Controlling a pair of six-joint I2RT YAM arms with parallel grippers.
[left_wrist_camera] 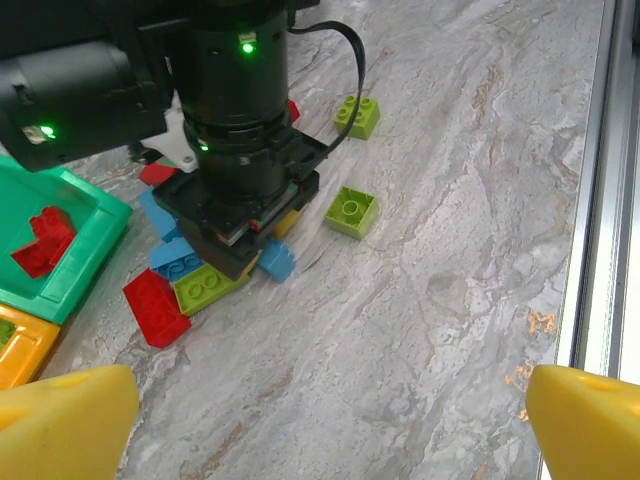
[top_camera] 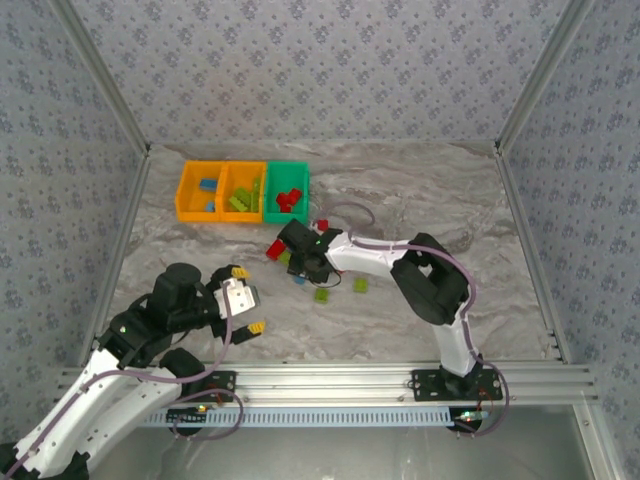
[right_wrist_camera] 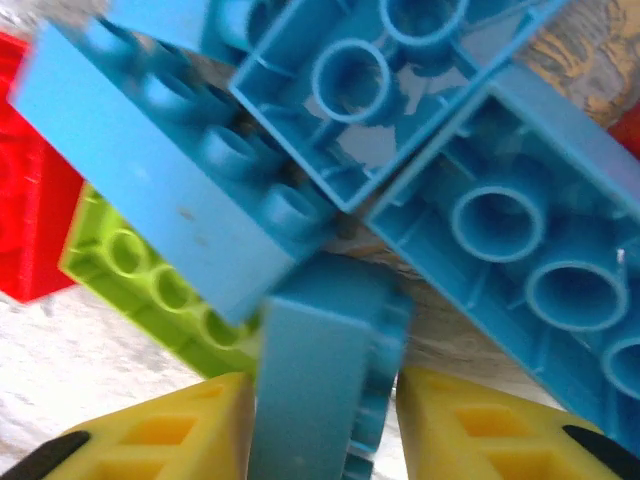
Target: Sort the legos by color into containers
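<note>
My right gripper [top_camera: 300, 262] is down on a pile of legos in the middle of the table, in front of the bins. Its yellow fingers [right_wrist_camera: 170, 430] press both sides of a blue brick [right_wrist_camera: 320, 390], with more blue bricks [right_wrist_camera: 500, 230], a lime brick [right_wrist_camera: 150, 285] and a red brick [right_wrist_camera: 25, 230] crowded round it. Two lime bricks [left_wrist_camera: 351, 211] [left_wrist_camera: 357, 115] lie loose to the right of the pile. My left gripper [top_camera: 248, 298] hovers open near the front left, nothing between its tips [left_wrist_camera: 325, 430]. The two orange bins [top_camera: 181, 195] and the green bin [top_camera: 268, 195] hold several sorted bricks.
The green bin [left_wrist_camera: 90, 250] holds red bricks [left_wrist_camera: 40, 240]. A single red brick [top_camera: 322, 224] lies beside the green bin, near a looping cable [top_camera: 352, 212]. An aluminium rail [top_camera: 400, 380] runs along the near edge, and patterned walls enclose the table.
</note>
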